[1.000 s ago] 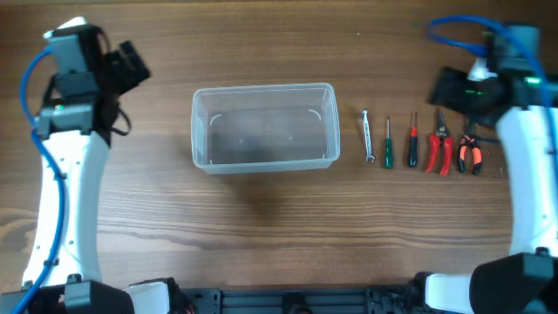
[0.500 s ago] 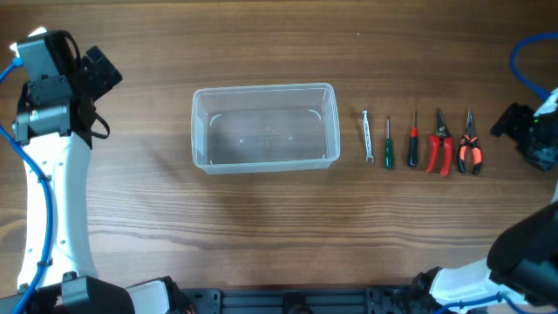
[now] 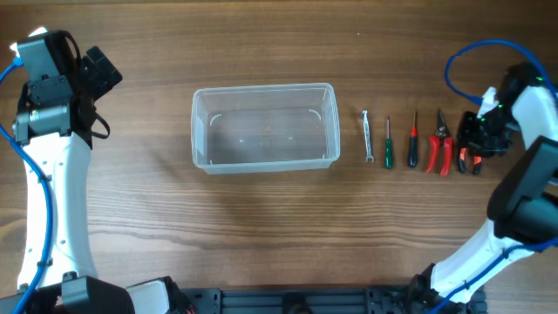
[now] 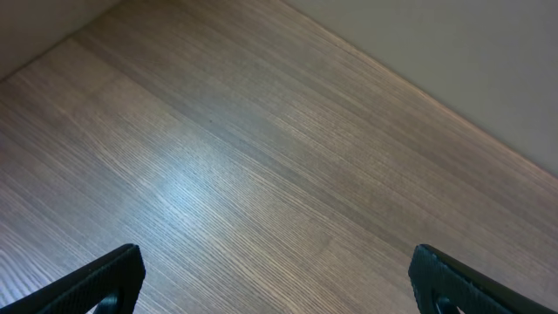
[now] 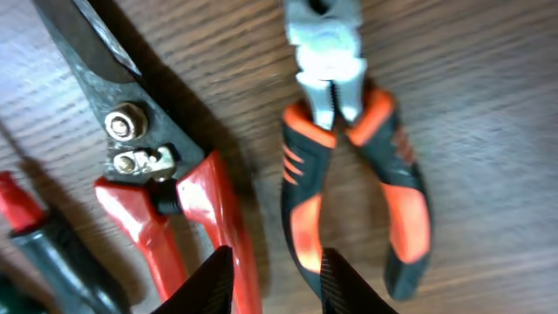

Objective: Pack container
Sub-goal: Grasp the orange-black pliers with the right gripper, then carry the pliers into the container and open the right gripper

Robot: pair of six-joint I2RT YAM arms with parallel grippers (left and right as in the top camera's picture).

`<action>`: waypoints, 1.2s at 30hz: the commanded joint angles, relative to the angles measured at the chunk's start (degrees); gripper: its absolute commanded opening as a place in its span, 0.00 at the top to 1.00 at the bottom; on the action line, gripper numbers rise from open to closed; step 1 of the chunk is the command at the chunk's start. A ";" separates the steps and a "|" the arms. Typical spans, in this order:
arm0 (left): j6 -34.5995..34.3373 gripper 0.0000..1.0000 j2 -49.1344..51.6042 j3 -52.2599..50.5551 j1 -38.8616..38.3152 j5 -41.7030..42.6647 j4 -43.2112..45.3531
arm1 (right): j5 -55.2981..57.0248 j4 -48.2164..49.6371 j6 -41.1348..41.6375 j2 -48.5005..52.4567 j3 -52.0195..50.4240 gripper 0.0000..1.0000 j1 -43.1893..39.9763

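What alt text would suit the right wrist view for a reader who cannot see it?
The right gripper, open, straddles one handle of orange-and-black pliers with a grey metal head lying on the brown wooden table; red-handled metal snips lie beside them.

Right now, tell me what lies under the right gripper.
The orange-and-black pliers lie on the table directly under the right gripper, with the red-handled cutters beside them. From overhead the gripper covers part of the pliers.
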 commanded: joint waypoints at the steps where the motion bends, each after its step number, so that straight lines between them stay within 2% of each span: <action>1: -0.13 0.00 0.33 0.46 0.31 -0.92 0.07 | 3.17 -0.02 -0.55 2.36 -0.26 0.67 0.72; 13: -0.13 0.00 0.33 0.46 0.31 -0.94 0.07 | 4.79 0.22 0.94 3.21 -0.28 0.68 0.79; 19: -0.13 0.00 0.33 0.46 0.31 -0.94 0.07 | 4.79 5.66 1.11 3.23 -3.58 0.65 0.79; 22: -0.13 0.00 0.33 0.46 0.31 -0.92 0.07 | 4.79 6.34 2.29 3.23 -3.56 0.73 0.79; 25: -0.13 0.00 0.33 0.46 0.31 -0.94 0.07 | 4.76 6.10 2.47 3.23 -3.56 0.96 0.79; 32: -0.13 0.00 0.33 0.46 0.31 -0.94 0.07 | 4.31 3.13 4.61 1.22 -1.73 0.96 0.81; 36: -0.13 0.00 0.33 0.46 0.31 -0.92 0.07 | 0.15 -2.78 5.27 -7.28 5.57 0.96 2.56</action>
